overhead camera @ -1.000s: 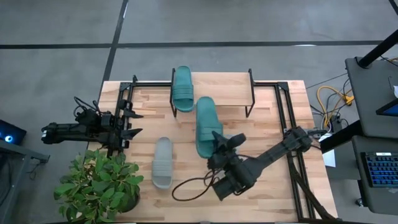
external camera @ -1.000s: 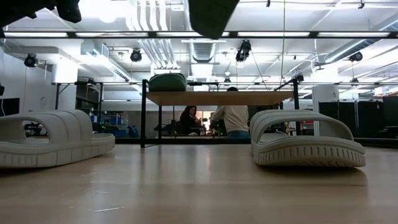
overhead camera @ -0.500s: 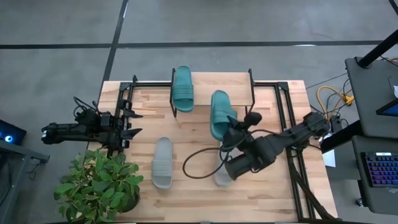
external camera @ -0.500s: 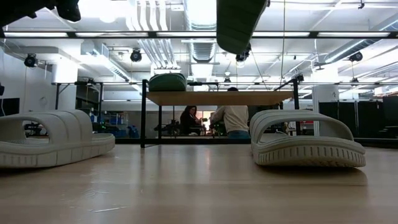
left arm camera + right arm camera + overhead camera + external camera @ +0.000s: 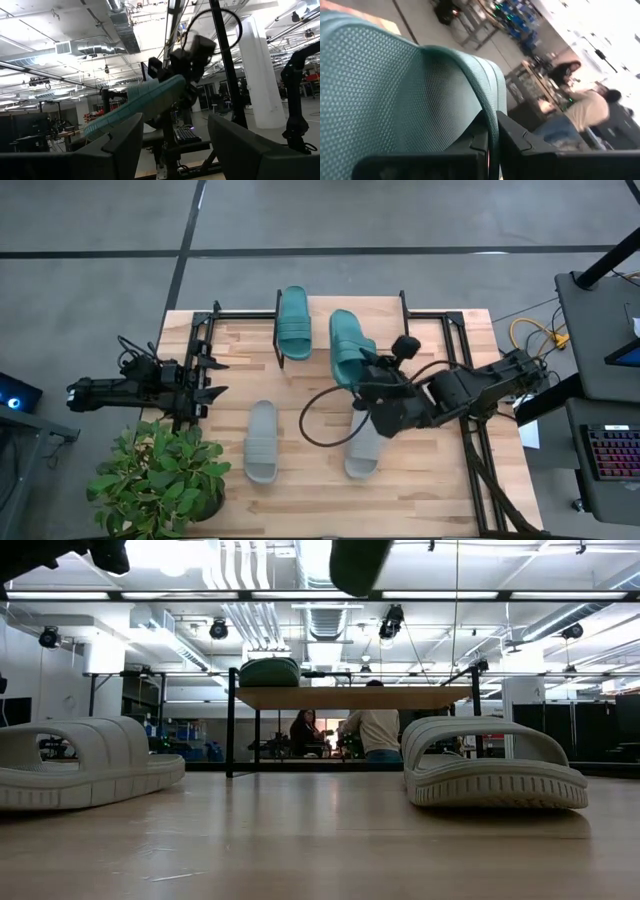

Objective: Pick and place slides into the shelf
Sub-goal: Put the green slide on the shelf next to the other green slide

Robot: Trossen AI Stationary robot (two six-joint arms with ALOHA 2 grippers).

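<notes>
One teal slide (image 5: 293, 323) lies sole-down on the shelf (image 5: 382, 320), also seen in the low view as teal slide (image 5: 270, 672) on the shelf's plank (image 5: 350, 697). My right gripper (image 5: 374, 378) is shut on the second teal slide (image 5: 347, 346), high above the table by the shelf; the low view shows only this slide's underside (image 5: 360, 558). Two grey slides (image 5: 262, 442) (image 5: 365, 452) lie flat on the table. My left gripper (image 5: 207, 375) waits open at the table's left edge. My right gripper pinches a thin edge of the teal slide (image 5: 492, 117) between its two fingers (image 5: 480, 142), at the slide's near end (image 5: 360, 372). The fingers come from the near right side. The slide is lifted clear and tilted (image 5: 135, 102), its free end reaching toward the far edge.
A potted plant (image 5: 160, 475) stands at the table's near left corner. A black cable (image 5: 320, 420) loops from the right arm over the middle of the table. Black frame rails (image 5: 455, 370) run along the right side. People sit in the room beyond the shelf (image 5: 370, 730).
My right gripper has carried the teal slide from the middle of the table toward the far edge and the shelf, rising with it. The arm has swung off the right grey slide, which now shows in the high view. The gripper has stayed shut on the slide.
</notes>
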